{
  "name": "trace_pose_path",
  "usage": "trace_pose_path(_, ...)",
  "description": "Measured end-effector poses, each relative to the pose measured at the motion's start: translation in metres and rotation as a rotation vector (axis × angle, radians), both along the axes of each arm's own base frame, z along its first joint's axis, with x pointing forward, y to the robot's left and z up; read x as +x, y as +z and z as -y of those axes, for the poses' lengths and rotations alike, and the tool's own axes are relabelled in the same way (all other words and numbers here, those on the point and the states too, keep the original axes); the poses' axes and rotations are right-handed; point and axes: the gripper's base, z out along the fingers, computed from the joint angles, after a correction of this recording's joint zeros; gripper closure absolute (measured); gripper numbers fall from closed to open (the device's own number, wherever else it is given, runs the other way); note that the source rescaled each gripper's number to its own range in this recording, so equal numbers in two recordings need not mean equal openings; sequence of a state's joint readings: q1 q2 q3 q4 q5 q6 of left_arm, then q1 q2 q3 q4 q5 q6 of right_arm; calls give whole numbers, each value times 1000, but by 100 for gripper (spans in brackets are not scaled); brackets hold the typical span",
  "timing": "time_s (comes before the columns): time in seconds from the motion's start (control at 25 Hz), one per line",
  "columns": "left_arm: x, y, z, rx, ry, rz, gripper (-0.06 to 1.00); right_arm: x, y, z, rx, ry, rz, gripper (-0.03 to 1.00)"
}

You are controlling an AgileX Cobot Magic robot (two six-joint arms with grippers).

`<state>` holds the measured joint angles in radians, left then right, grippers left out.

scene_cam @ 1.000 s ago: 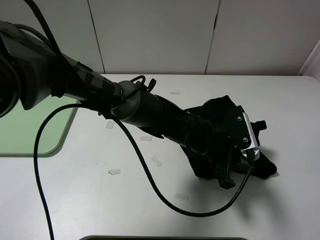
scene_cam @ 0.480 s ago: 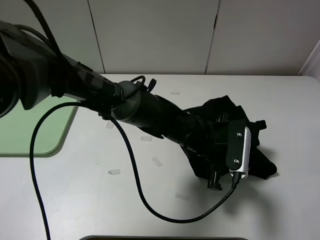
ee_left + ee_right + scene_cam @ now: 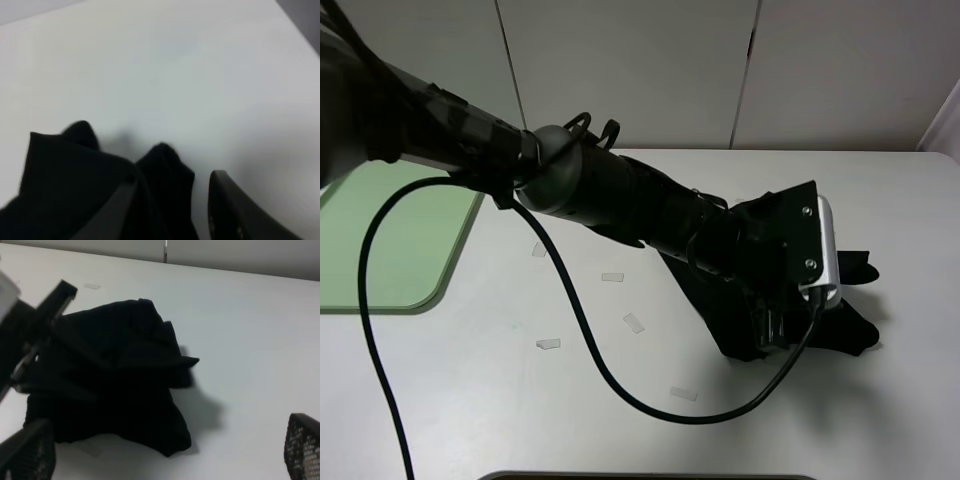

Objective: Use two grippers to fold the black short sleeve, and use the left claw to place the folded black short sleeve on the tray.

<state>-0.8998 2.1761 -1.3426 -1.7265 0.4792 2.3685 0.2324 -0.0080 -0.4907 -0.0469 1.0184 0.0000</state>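
Left claw on the shirt

Your left gripper [image 3: 775, 325] grips the bunched black shirt [image 3: 850, 330] at four o'clock on the table [image 3: 470, 400]; the right gripper [image 3: 165, 460] gapes wide, empty. The tray [image 3: 380, 250] sits at nine o'clock.

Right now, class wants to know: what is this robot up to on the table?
The left gripper is lifting part of the bunched black short sleeve at the right side of the white table, apparently pinching cloth. The right gripper hangs open nearby, holding nothing. The green tray at the left holds no shirt yet.
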Motion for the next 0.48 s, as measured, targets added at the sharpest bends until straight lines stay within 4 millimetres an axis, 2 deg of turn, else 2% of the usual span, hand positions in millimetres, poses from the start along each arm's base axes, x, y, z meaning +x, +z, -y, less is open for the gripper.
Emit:
trace_pose_path(0.2, 9, 25, -9, -74, 81, -208, 63, 0, 0, 0, 0, 0, 0, -3)
trace_pose_path(0.48, 27, 31, -22, -100, 205, -435, 63, 0, 0, 0, 0, 0, 0, -3)
